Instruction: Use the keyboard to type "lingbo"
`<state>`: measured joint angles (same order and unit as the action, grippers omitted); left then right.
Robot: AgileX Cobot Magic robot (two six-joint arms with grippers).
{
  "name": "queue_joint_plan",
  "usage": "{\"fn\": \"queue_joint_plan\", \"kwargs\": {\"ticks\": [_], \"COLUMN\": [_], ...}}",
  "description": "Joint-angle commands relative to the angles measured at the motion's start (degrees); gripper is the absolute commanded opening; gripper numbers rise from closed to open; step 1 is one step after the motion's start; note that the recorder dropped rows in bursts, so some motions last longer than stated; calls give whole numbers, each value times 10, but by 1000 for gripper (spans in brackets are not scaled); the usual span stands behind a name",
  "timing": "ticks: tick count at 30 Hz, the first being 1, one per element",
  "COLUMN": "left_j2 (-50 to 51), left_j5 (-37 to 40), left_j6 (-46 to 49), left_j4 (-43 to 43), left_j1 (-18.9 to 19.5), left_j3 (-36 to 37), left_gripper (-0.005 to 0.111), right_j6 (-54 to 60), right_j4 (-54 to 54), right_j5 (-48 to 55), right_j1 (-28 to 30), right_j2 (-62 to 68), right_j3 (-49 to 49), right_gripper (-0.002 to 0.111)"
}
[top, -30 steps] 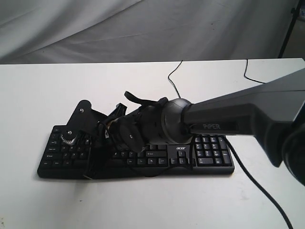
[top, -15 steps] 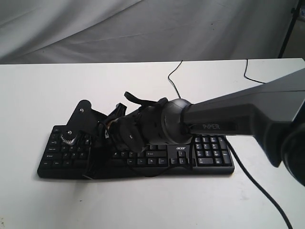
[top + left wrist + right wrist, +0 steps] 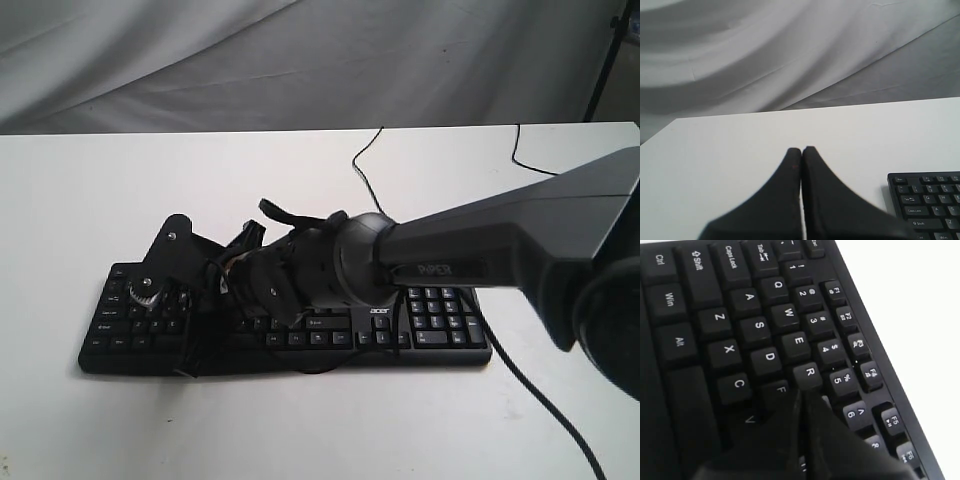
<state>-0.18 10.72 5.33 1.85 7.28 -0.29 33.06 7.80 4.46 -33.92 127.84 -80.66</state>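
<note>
The black keyboard (image 3: 440,320) lies across the white table (image 3: 90,190), its acer logo and number pad showing at the right end. My right arm reaches across it to the left. The right gripper (image 3: 195,335) is shut and empty, pointing down at the left block of letter keys. In the right wrist view its tips (image 3: 802,394) sit just over the keyboard (image 3: 740,330) between the F and R keys; contact cannot be told. My left gripper (image 3: 801,149) is shut and empty above bare table, left of the keyboard's corner (image 3: 927,200). It does not show in the exterior view.
The keyboard's thin cable (image 3: 365,165) runs back over the table's far edge. A second cable (image 3: 530,165) lies at the back right and another (image 3: 545,395) trails off the front right. Grey cloth hangs behind, with a dark stand (image 3: 605,60) at top right.
My right arm's wrist has sunk slightly and shifted a little left over the keyboard. The keyboard itself has not moved.
</note>
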Motion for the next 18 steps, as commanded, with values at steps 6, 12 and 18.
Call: {"fn": "queue_joint_plan", "kwargs": {"ticks": [6,12,18], "left_j2": [2,2,2], "left_j5": [-2,-2,-2], "left_j6": [-2,-2,-2], "left_j4": [0,0,0], "left_j1": [-2,-2,-2], "left_j3": [3,3,3], "left_gripper": [1,1,1], "right_j6": [0,-2,-2], "right_j4": [-1,-1,2], "right_j5": [44,48,-7], "right_j1": [-2,-2,-2], "right_j2": [-41,-50,-68], "right_j3": [-1,19,68], "right_gripper": [0,0,0]}}
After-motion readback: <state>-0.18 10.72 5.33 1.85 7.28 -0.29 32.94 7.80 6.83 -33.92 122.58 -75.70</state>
